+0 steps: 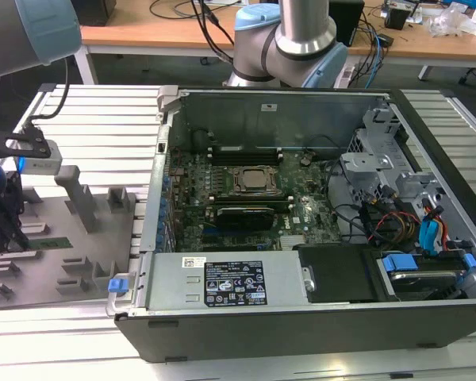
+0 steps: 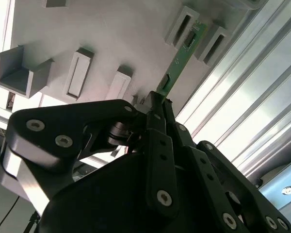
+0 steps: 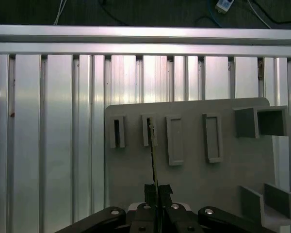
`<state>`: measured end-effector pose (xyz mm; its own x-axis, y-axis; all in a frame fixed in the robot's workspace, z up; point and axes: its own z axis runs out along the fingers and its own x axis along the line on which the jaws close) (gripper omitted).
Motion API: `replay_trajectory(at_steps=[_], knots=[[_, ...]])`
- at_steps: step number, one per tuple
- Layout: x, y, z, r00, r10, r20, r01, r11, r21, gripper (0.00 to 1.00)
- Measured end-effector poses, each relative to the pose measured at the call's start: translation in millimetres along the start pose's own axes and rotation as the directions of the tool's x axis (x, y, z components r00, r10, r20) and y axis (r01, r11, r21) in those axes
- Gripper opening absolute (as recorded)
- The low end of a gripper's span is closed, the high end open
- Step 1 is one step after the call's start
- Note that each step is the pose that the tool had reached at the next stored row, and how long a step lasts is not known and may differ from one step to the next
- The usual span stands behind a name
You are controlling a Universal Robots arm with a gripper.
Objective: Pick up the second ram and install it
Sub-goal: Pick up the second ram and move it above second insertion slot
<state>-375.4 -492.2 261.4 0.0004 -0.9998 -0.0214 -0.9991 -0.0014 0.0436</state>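
The tool [image 3: 157,188] is clamped narrow on one end of the ram [image 3: 153,160]. The ram's other end is free above the grey holder [image 3: 194,179].

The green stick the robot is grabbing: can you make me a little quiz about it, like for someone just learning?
1. True or false: the hand is closed on one end of the green stick.
2. Where is the stick's other end? A) in the air above the grey plate; B) inside the computer; C) on the floor.
3. Fill in: in the exterior view, the open computer lies to the ___ of the grey plate.

Key: 1 true. 2 A. 3 right.
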Motion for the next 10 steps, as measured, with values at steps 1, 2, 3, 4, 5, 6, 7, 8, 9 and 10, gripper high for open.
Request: replay_trajectory(at_steps=[1, 2, 3, 4, 5, 6, 7, 8, 9, 10], knots=[[0.0, 0.1, -1.2, 1.0000, 0.000, 0.0001, 0.000, 1.0000, 0.0000, 0.14], [0.0, 0.1, -2.0, 1.0000, 0.000, 0.0001, 0.000, 1.0000, 0.0001, 0.14], [-0.1, 0.1, -3.1, 1.0000, 0.000, 0.0000, 0.000, 1.0000, -0.0001, 0.14], [-0.1, 0.2, -4.4, 1.0000, 0.000, 0.0000, 0.000, 1.0000, 0.0000, 0.14], [-0.1, 0.3, -6.0, 1.0000, 0.000, 0.0000, 0.000, 1.0000, -0.0001, 0.14], [-0.2, 0.3, -7.4, 1.0000, 0.000, 0.0001, 0.000, 1.0000, 0.0000, 0.14], [-0.2, 0.4, -8.4, 1.0000, 0.000, 0.0000, 0.000, 1.0000, -0.0001, 0.14], [-0.2, 0.5, -10.4, 1.0000, 0.000, 0.0001, 0.000, 1.0000, 0.0000, 0.14], [-0.2, 0.5, -11.1, 1.0000, 0.000, 0.0001, 0.000, 1.0000, 0.0000, 0.14], [-0.3, 0.5, -11.7, 1.0000, 0.000, 0.0000, 0.000, 1.0000, 0.0000, 0.14]])
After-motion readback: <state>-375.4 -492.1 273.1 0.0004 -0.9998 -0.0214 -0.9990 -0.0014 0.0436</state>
